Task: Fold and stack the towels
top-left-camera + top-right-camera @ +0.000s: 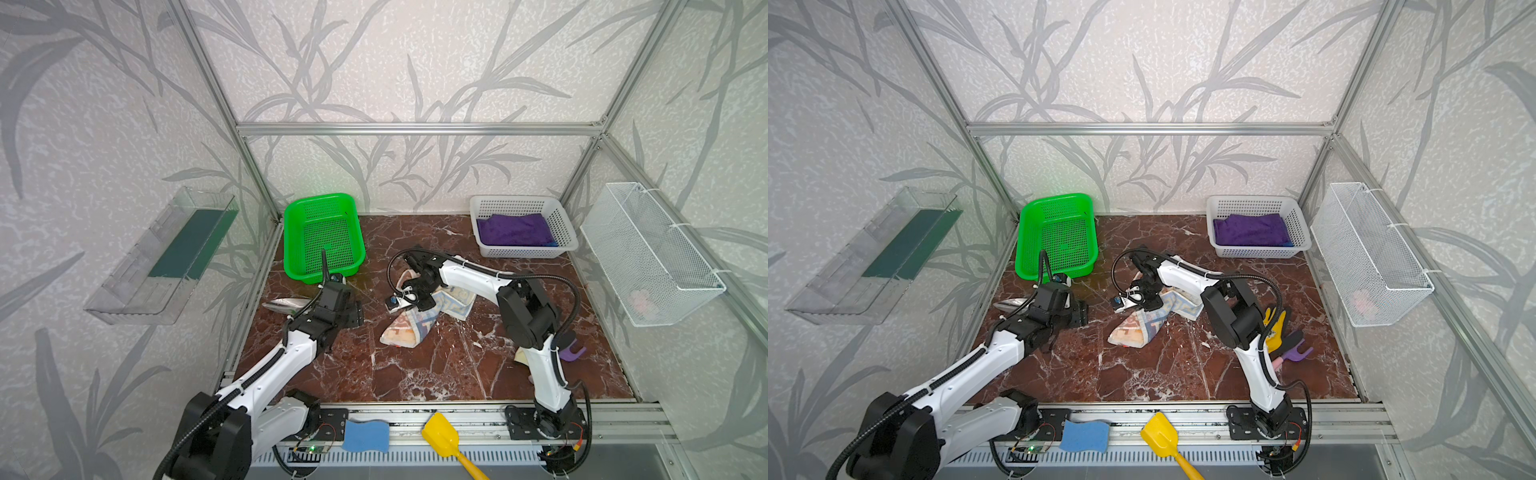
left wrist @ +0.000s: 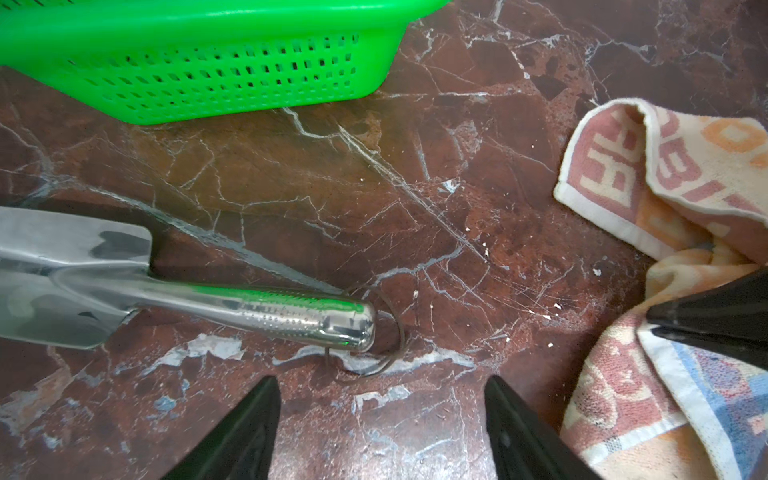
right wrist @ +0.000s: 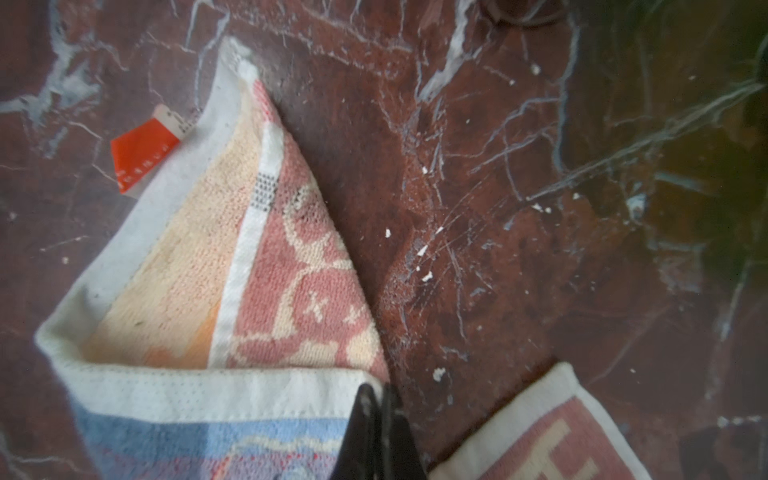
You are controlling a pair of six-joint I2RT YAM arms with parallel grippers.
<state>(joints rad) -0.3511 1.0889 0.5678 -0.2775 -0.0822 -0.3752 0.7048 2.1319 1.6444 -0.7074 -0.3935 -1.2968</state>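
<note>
The printed towel [image 1: 415,326] lies crumpled near the middle of the counter [image 1: 415,374]. In the right wrist view one part of the printed towel [image 3: 291,291] is doubled into a triangle: a white hem runs along its folded side, its point lies on the bare counter, and a red tag [image 3: 141,158] sticks out beside it. The cloth is cream with pink, orange and light-blue print. The right tool [image 3: 375,399] has its jaws together, clamped on the end of that white hem. A second flap of the same towel lies just beside the tool, apart from the triangle.

The left tool [image 2: 380,380] hovers over bare counter with its jaws apart and nothing between them. The towel's nearest flap [image 2: 665,187] is to one side of it and the handle of a metal trowel [image 2: 270,307] to the other. Bare counter stretches from the towel to the front rail.

The purple towel [image 1: 513,228] lies folded flat in the white basket [image 1: 523,251] at the back right corner, and a sliver of the blue towel [image 1: 549,243] shows under its corner. The green basket [image 1: 324,195] stands at the back left, well apart from the towel.
</note>
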